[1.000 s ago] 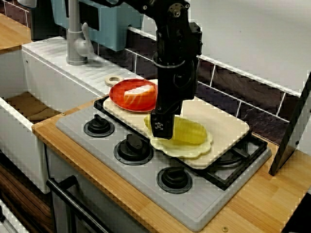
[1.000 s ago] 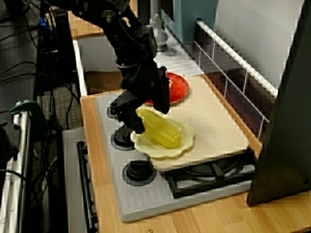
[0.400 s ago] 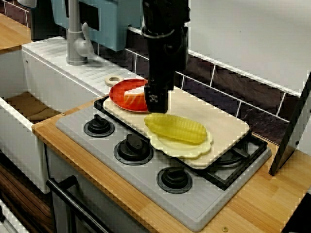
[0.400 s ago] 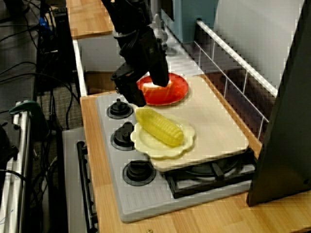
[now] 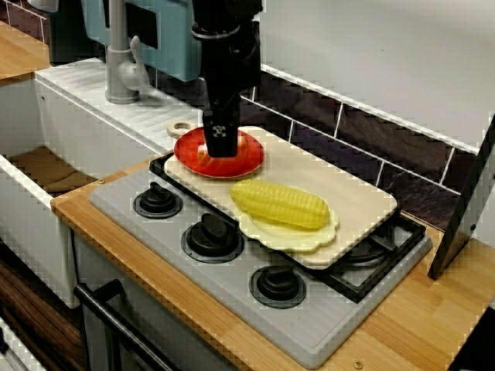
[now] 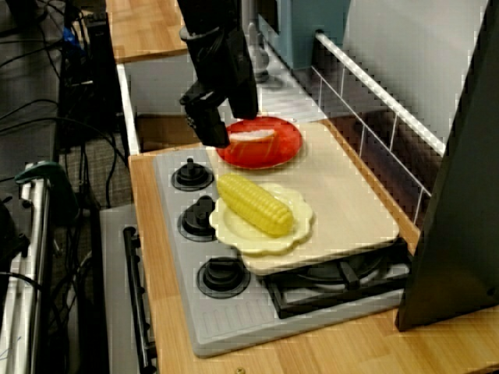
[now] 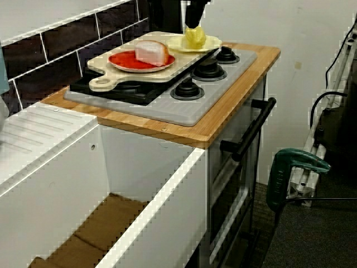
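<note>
Seen from the front, my gripper [image 5: 219, 147] hangs just above the red plate [image 5: 246, 160] at the left end of the cream cutting board [image 5: 363, 202]. The view from the stove's end shows the gripper [image 6: 234, 128] with its jaws spread and nothing between them. A pink-and-white wedge [image 7: 152, 53] lies on the red plate [image 7: 125, 62] in the view from the sink side. A yellow corn cob [image 5: 280, 204] rests on a pale scalloped plate [image 5: 278, 236] to the gripper's right, apart from it.
The board lies across a grey stove top with three black knobs [image 5: 210, 236] along its front. A grey faucet [image 5: 120, 62] and a deep white sink [image 5: 46, 170] are to the left. The board's ring-shaped handle shows behind the plate. A dark panel [image 5: 464, 209] leans at the right.
The gripper let go of the corn, rose, and moved left and back until it was over the red plate. The corn stays lying on the pale plate.
</note>
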Tool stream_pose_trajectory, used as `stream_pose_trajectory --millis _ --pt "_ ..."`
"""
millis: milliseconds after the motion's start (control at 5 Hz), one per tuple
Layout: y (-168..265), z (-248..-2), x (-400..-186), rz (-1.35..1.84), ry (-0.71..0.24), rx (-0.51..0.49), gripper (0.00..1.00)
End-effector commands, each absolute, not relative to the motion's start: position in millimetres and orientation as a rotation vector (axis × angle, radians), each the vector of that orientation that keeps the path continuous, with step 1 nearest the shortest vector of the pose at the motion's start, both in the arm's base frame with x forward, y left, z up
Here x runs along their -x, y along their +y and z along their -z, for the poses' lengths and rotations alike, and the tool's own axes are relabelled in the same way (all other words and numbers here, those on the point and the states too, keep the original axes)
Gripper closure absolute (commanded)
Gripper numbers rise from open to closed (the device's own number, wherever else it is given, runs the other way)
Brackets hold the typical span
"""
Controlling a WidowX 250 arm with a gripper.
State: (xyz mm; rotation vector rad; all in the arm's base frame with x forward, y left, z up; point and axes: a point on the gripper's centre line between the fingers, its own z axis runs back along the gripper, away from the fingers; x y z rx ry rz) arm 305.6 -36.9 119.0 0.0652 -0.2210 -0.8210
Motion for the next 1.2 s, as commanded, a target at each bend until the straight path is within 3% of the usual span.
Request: stream_pose_trajectory --millis 0,400,800,1000 --pt "-41 -125 -311 0.578 -0.247 -0.101 0.00" --pt "-37 -128 -326 0.497 -0.250 -0.078 0.00" --pt "-34 -118 -317 0.462 -0.242 -0.074 0.00" --pt "-23 -123 -335 0.437 -0.226 -0.082 0.00"
